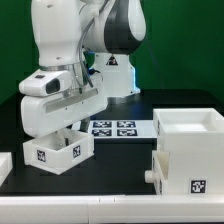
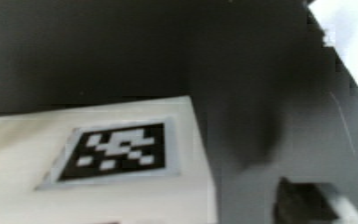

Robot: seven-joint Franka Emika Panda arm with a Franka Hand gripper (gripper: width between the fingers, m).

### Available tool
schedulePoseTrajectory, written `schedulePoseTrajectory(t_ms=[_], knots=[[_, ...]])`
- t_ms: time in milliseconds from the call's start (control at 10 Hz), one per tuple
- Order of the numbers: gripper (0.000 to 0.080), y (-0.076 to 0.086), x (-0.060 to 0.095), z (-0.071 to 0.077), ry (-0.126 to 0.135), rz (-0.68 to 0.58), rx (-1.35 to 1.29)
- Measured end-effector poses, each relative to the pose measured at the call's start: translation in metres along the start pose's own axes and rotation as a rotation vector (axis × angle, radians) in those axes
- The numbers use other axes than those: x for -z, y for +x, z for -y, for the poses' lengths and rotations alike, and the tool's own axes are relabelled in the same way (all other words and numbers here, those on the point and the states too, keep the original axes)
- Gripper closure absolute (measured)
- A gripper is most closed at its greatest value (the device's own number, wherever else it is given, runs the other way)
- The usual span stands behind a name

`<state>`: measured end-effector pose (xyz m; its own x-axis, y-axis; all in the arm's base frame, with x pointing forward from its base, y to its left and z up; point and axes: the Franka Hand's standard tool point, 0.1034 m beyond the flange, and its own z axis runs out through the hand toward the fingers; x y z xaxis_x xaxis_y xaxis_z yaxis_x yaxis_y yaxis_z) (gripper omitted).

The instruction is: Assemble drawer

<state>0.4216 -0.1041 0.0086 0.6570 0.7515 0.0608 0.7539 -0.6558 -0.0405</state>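
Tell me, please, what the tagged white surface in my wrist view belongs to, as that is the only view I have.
Observer: Likely the drawer, a low open tray at the exterior view's left; the gripper is right above it.
Operator: Is the gripper holding it?
Observer: Not yet; the gripper is still closing.
Operator: Where is the casing?
Observer: The casing stands at the exterior view's right, apart from the drawer; the marker board lies on the table between them, farther back.
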Motion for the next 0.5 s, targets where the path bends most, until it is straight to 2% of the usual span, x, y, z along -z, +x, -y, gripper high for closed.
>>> schedulePoseTrajectory(t_ms=[100, 200, 300, 400, 500], knots=[[0.0550, 0.000, 0.000, 0.000, 0.000, 0.000, -0.001], [0.0550, -0.001, 0.000, 0.000, 0.000, 0.000, -0.003], [0.0724, -0.001, 0.000, 0.000, 0.000, 0.000, -0.003], [0.0762, 0.001, 0.001, 0.000, 0.002, 0.001, 0.011], [0.0762, 0.011, 0.006, 0.001, 0.037, 0.008, 0.078]])
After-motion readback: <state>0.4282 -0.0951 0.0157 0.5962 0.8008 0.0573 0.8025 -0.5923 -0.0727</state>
